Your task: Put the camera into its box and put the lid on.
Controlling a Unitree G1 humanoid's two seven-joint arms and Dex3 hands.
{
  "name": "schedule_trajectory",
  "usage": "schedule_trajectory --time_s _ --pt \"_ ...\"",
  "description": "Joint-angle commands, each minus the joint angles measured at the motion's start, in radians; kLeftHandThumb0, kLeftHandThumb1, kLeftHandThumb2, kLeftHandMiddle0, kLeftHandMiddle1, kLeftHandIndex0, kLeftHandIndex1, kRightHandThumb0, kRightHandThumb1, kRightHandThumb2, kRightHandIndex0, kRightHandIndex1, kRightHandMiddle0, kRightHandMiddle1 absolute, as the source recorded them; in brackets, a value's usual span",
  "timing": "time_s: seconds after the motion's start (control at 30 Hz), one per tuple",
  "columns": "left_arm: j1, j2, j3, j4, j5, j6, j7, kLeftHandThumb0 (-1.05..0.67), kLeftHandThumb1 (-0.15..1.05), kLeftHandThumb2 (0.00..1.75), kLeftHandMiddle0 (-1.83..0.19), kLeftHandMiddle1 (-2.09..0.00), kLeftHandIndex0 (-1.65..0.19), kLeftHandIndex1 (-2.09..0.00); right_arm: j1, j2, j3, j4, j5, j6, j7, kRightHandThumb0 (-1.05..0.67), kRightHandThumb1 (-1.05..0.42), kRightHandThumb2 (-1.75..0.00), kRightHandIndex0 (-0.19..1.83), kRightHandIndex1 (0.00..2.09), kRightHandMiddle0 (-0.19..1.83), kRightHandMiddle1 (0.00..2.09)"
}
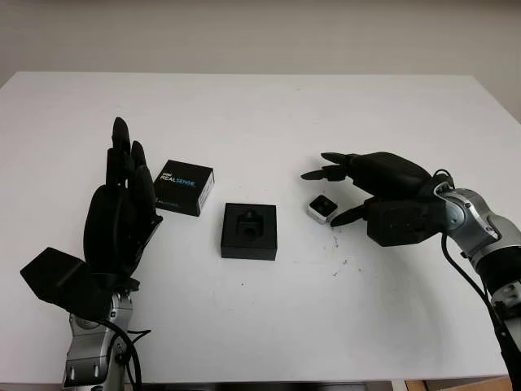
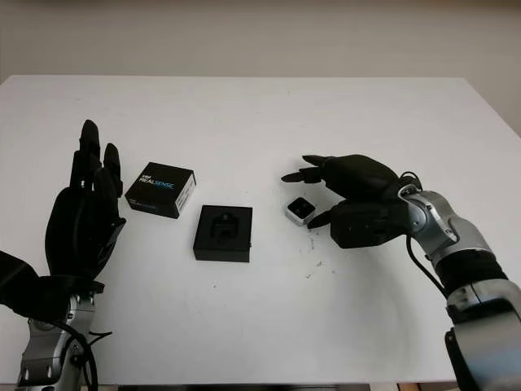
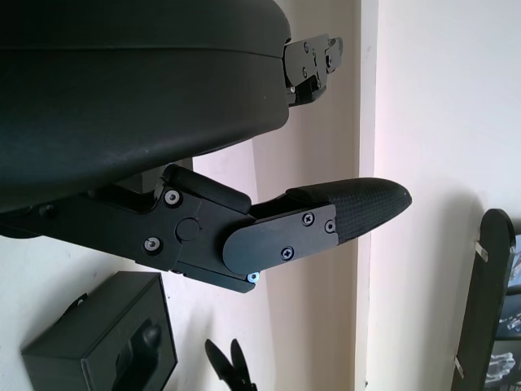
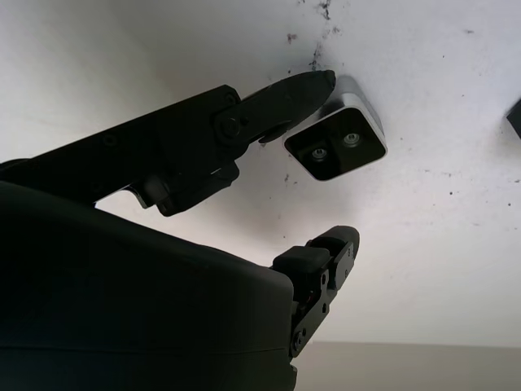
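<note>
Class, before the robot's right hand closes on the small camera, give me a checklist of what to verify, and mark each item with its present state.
1. Right hand at the camera, fingers either side of it: ok; open, nothing held.
2. Thumb tip touching the camera's edge: cannot tell; very close in the right wrist view.
3. Box base open, recess showing, ready to receive: ok.
4. Table between camera and base free of obstacles: ok.
5. Lid lying apart from the base, within reach of the left hand: ok.
6. Left hand open, raised beside the lid, holding nothing: ok.
</note>
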Motion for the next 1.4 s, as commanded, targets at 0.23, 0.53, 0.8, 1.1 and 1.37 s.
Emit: schedule_trajectory --time_s 0.23,0.53,0.8,1.1,1.37 --pt "0.011 -0.005 -0.01 -0.026 0.012 0.002 0.011 -0.77 1.05 0.66 0.19 0.0 0.19 0.0 -0.01 0.013 0.014 0.056 -0.031 -0.047 -0.073 -0.38 -0.9 -0.06 0.23 0.07 0.5 0.26" --pt "0.012 -0.006 -0.011 -0.024 0.011 -0.003 0.016 -0.77 1.05 0.65 0.19 0.0 0.19 0.0 -0.024 0.02 0.051 0.097 -0.091 -0.068 -0.142 -0.4 -0.87 -0.05 0.27 0.08 0.5 0.32" --pt "0.012 -0.003 -0.013 -0.023 0.018 -0.002 0.018 -0.77 1.05 0.67 0.19 0.0 0.19 0.0 -0.024 0.026 0.058 0.107 -0.093 -0.076 -0.155 -0.36 -0.86 -0.05 0.29 0.07 0.5 0.62" --pt "0.011 -0.002 -0.015 -0.023 0.017 0.004 0.017 -0.76 1.05 0.68 0.19 0.0 0.19 0.0 -0.012 0.034 0.052 0.12 -0.067 -0.097 -0.154 -0.32 -0.89 -0.06 0.35 0.07 0.45 1.41" --pt "0.013 -0.001 -0.016 -0.025 0.024 0.006 0.019 -0.75 1.05 0.68 0.19 0.0 0.19 0.0 -0.005 0.037 0.05 0.131 -0.06 -0.098 -0.168 -0.32 -0.9 -0.05 0.37 0.08 0.44 1.43"
